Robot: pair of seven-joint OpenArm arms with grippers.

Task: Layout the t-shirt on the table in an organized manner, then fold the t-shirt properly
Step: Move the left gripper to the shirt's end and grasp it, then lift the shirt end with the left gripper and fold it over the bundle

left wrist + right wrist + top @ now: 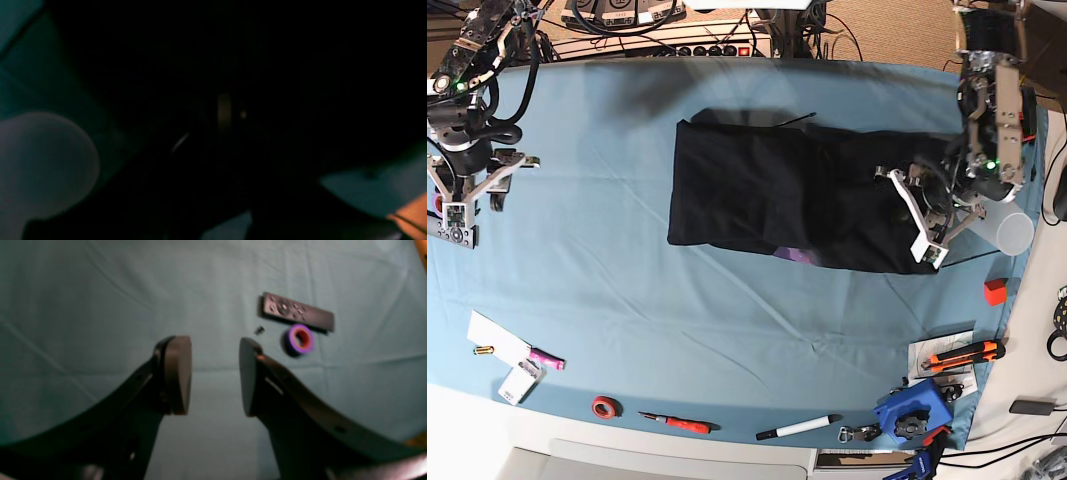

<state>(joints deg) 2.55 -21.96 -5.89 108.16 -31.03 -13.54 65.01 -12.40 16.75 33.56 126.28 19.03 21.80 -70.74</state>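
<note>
Black t-shirt lies folded; left end effector grips it, right end effector open.

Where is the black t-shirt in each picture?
Left wrist: the t-shirt fills most of the picture, dark and very close.
Right wrist: not in it; only blue cloth, a remote and a tape roll.
Base: middle, toward the far right.
Shared landmark: the table with its light blue cloth shows in all three.
</note>
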